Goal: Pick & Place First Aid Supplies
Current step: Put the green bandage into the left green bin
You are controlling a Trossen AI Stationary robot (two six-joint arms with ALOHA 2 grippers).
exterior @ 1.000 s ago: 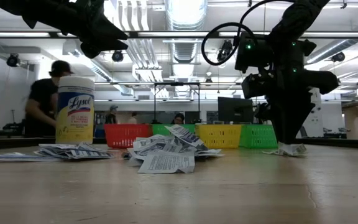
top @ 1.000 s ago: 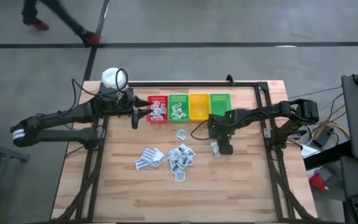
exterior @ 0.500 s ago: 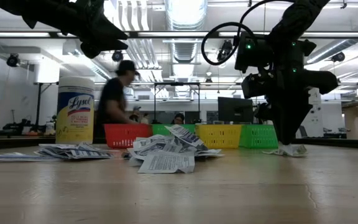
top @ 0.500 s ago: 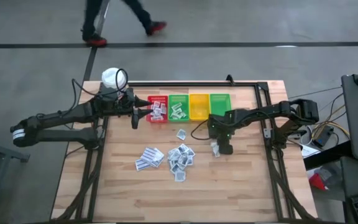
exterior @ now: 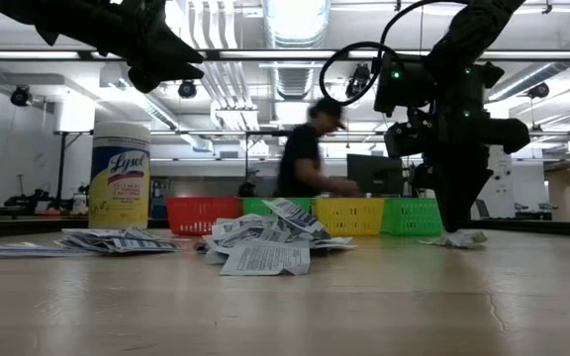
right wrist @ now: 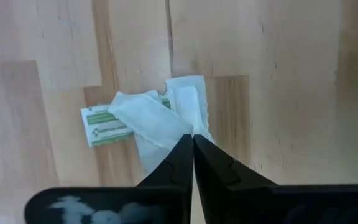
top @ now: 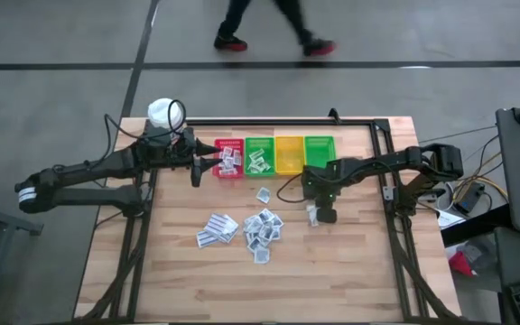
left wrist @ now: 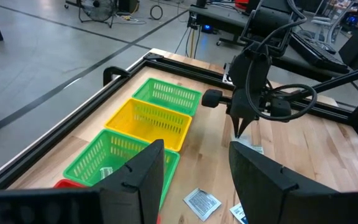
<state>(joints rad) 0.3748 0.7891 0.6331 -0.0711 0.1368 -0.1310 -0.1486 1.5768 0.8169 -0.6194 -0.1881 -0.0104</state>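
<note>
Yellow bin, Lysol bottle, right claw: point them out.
yellow bin (top: 289, 153): high view, its floor.
Lysol bottle (exterior: 119, 176): low view, its label.
right claw (right wrist: 192, 138): right wrist view, shut fingertips on a white packet.

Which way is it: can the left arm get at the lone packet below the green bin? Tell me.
Probably yes. The packet lies alone on bare table, apart from the pile, with nothing over it. The left gripper hovers open by the red bin; the right gripper is shut on a packet farther right.

Right gripper (right wrist: 192, 140) lowered near table mid-right, fingers pinched together. Left gripper (left wrist: 194, 171) raised, fingers spread.
</note>
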